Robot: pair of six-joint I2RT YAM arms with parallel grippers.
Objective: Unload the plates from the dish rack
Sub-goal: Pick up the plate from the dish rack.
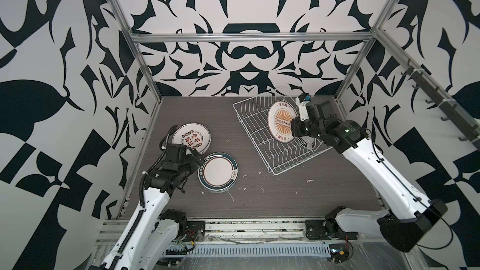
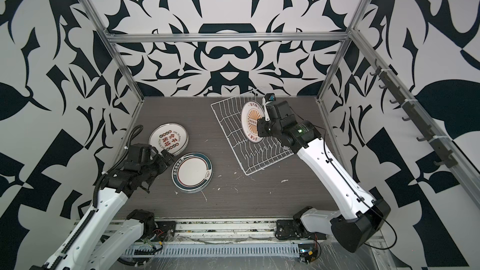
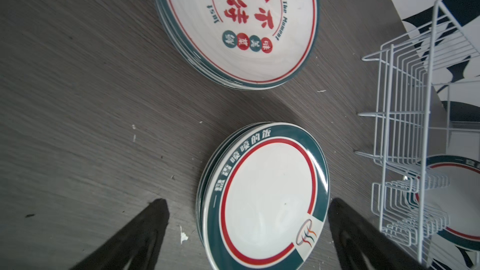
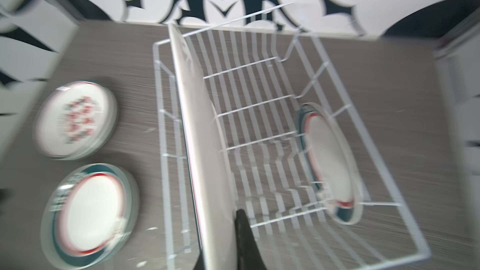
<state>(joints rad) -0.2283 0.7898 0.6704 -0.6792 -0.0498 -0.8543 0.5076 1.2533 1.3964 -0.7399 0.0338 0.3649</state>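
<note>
Grey woodgrain tabletop (image 1: 285,190): right gripper (image 4: 223,250) clamps glossy round sunburst-printed plate (image 1: 281,122) edge-up at white wire rack (image 1: 254,136); left gripper (image 3: 248,203) gapes, empty.

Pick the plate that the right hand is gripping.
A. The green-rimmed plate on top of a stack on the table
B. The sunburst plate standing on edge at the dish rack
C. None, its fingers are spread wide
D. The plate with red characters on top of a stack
B: the right hand is shut on the rim of the sunburst plate, which it holds on edge at the dish rack.
</note>
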